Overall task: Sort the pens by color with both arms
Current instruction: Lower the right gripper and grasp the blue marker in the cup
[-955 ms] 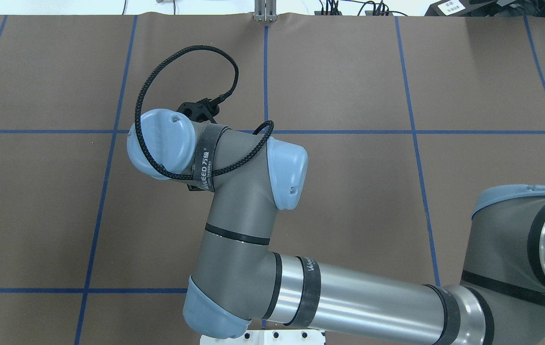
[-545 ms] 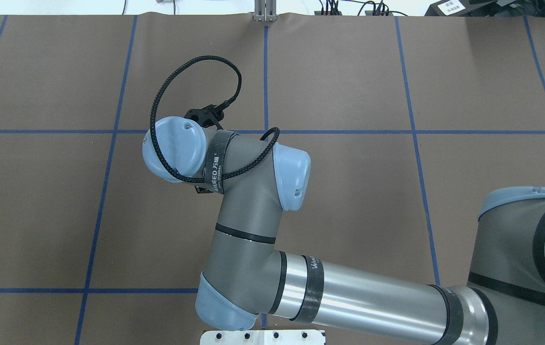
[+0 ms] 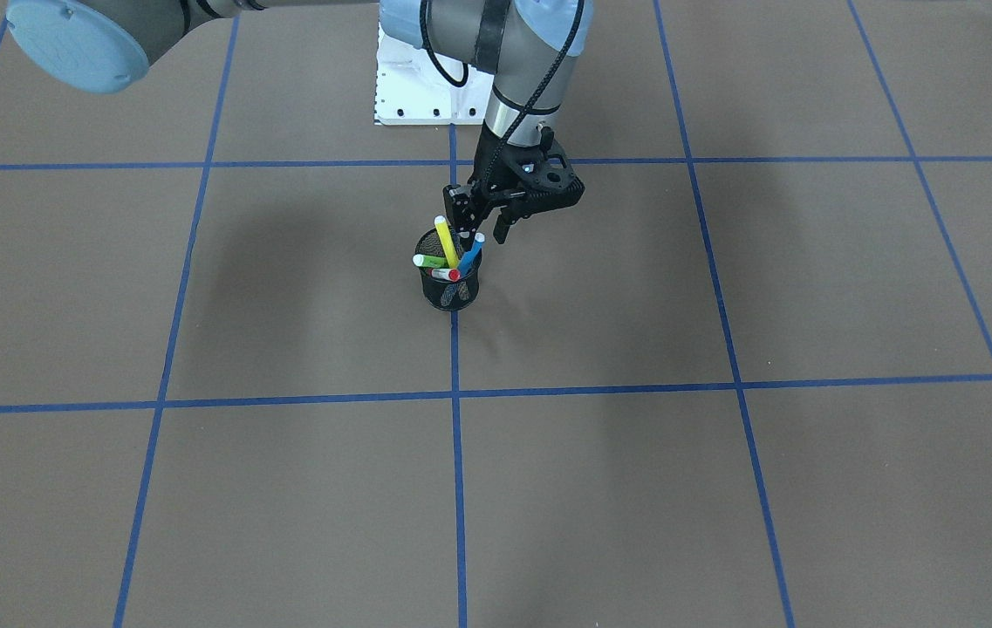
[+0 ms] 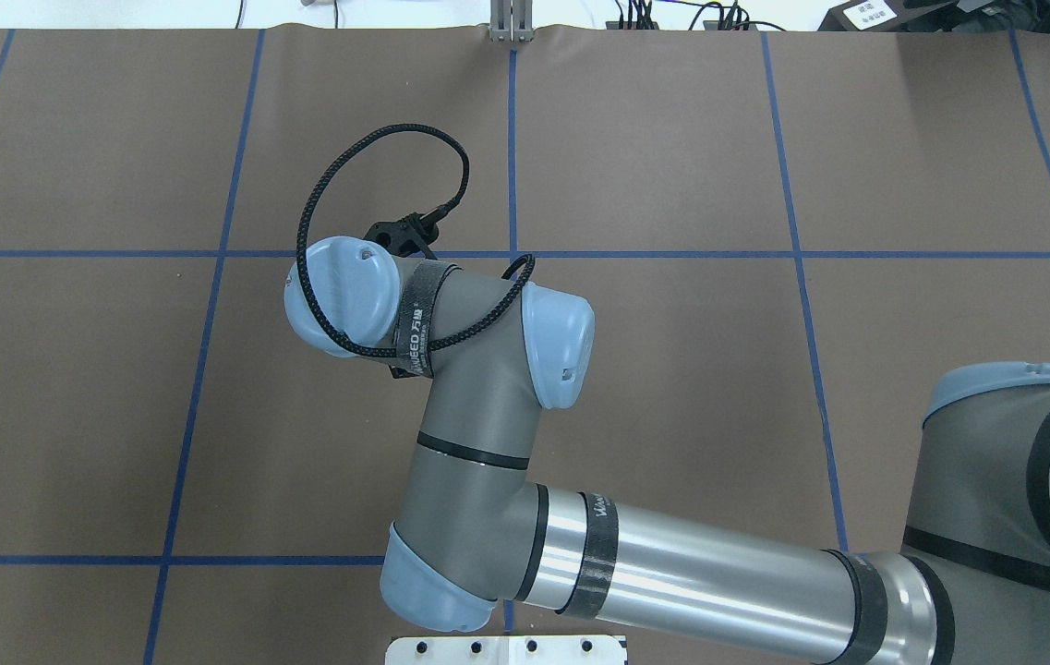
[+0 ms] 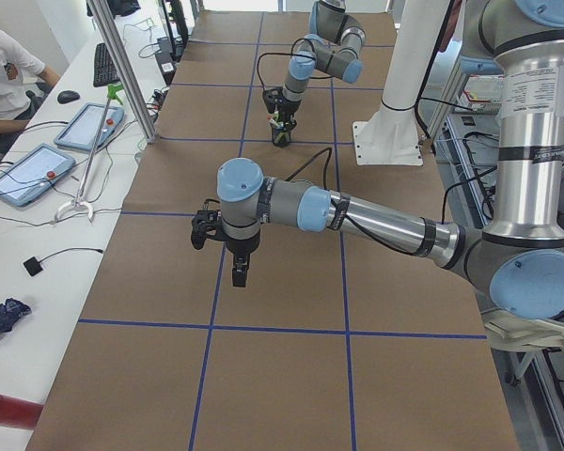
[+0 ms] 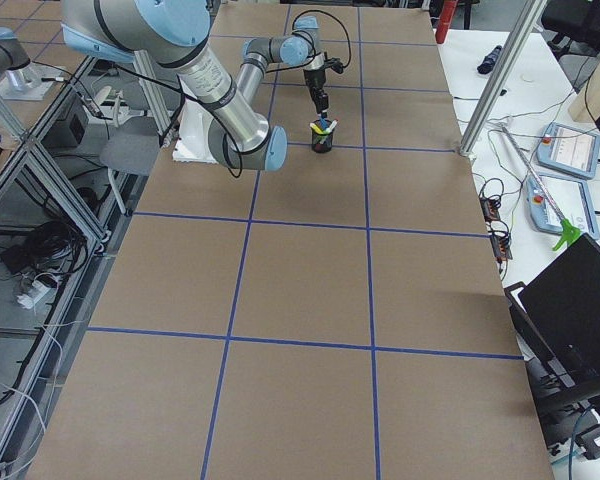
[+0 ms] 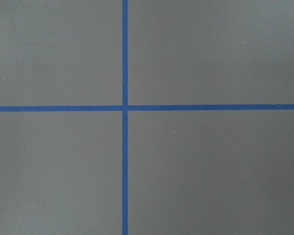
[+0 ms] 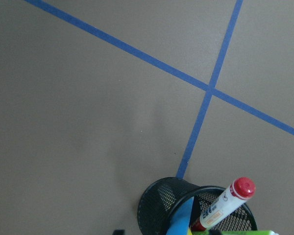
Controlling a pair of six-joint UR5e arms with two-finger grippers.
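Observation:
Four pens stand in a black mesh cup (image 3: 450, 295): yellow (image 3: 443, 240), blue (image 3: 471, 251), light green (image 3: 427, 261) and white with a red cap (image 3: 446, 274). My right gripper (image 3: 480, 223) hangs open just above the cup's far rim, with the blue pen's tip below its jaws. The right wrist view shows the cup (image 8: 157, 205), the red-capped pen (image 8: 228, 203) and the blue pen (image 8: 181, 223). In the overhead view the right arm (image 4: 478, 369) hides the cup. My left gripper (image 5: 240, 272) hangs over bare table far from the cup; I cannot tell whether it is open.
The brown table (image 3: 722, 488) carries a grid of blue tape lines (image 3: 456, 397). The white pedestal base (image 3: 426, 83) stands behind the cup. An operator (image 5: 5, 70) sits at a side bench with tablets. The left wrist view shows only a tape crossing (image 7: 125, 107).
The right arm's wrist has shifted to the right and slightly toward the robot in the overhead view, mostly in the first half second; it has since almost stopped.

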